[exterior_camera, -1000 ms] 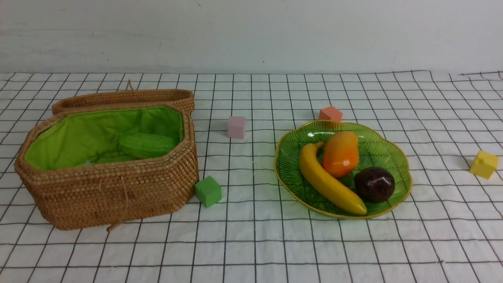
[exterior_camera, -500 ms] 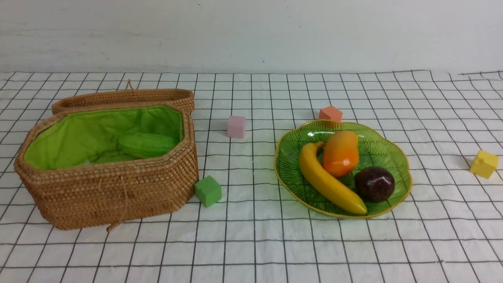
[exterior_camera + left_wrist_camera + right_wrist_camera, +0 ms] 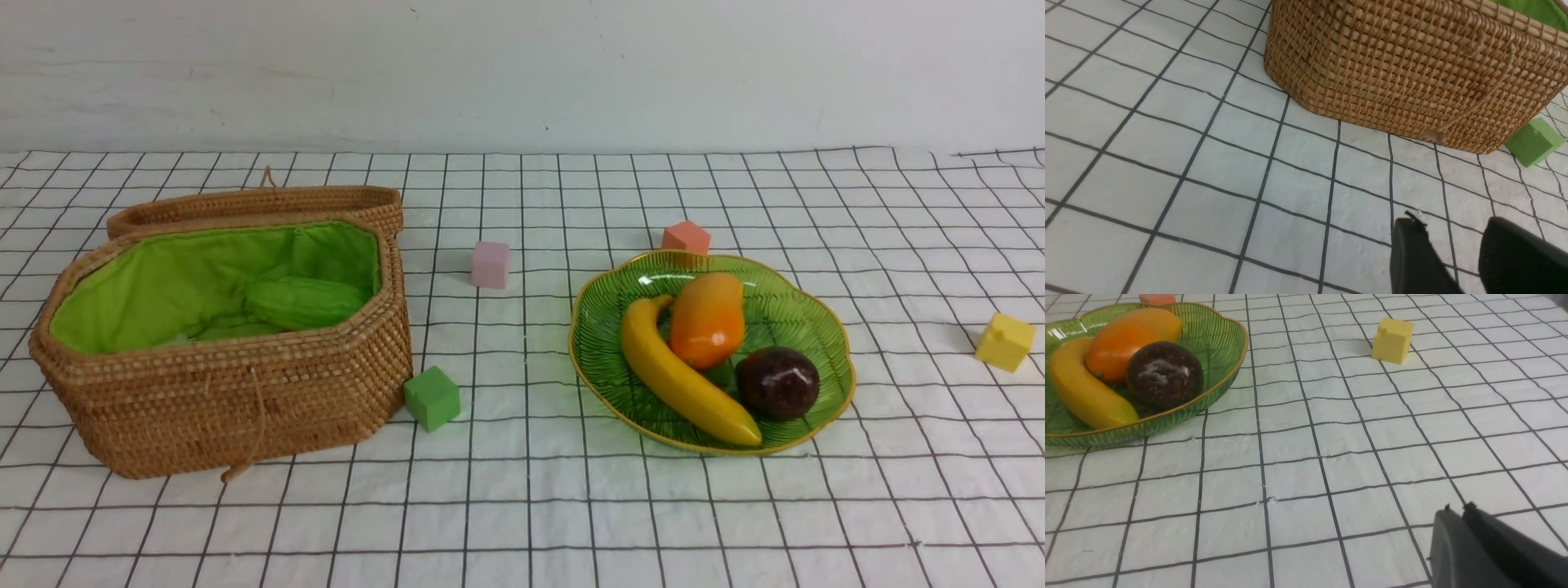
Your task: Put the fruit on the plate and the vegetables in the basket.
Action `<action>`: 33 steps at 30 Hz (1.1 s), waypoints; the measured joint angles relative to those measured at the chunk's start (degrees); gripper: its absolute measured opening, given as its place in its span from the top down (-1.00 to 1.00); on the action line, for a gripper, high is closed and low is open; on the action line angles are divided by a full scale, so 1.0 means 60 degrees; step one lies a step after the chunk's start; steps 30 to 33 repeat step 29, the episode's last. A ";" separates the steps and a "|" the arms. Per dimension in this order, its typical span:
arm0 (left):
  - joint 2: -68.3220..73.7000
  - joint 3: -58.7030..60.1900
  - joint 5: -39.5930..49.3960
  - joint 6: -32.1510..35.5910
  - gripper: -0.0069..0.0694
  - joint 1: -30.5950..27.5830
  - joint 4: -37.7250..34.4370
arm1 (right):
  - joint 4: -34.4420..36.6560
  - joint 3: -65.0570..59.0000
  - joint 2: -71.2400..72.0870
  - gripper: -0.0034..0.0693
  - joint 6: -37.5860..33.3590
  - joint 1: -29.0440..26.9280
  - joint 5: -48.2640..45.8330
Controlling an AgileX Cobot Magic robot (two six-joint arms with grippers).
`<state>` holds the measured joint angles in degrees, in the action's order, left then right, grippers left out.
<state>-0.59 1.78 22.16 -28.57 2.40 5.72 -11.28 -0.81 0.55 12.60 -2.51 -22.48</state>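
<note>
Woven wicker basket (image 3: pixel 245 400), cloth lining; ribbed glass plate (image 3: pixel 808 318); glossy banana (image 3: pixel 678 380).

Across the front view I find no change on the tabletop: the basket (image 3: pixel 245 408) with the gourd (image 3: pixel 304 300), the plate (image 3: pixel 604 327) with the banana (image 3: pixel 678 380), mango (image 3: pixel 707 318) and dark ball (image 3: pixel 777 382), and the four cubes sit where they sat a second ago. Neither of my arms comes into that view. My left gripper (image 3: pixel 1453 222) and right gripper (image 3: pixel 1458 507) show only in their wrist views, which have no earlier picture, so I cannot tell any move of theirs.
</note>
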 joint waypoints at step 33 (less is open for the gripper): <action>0.0000 0.0000 0.0000 0.0000 0.19 0.0000 0.0000 | 0.0008 0.0000 0.0000 0.67 0.0000 0.0000 0.0000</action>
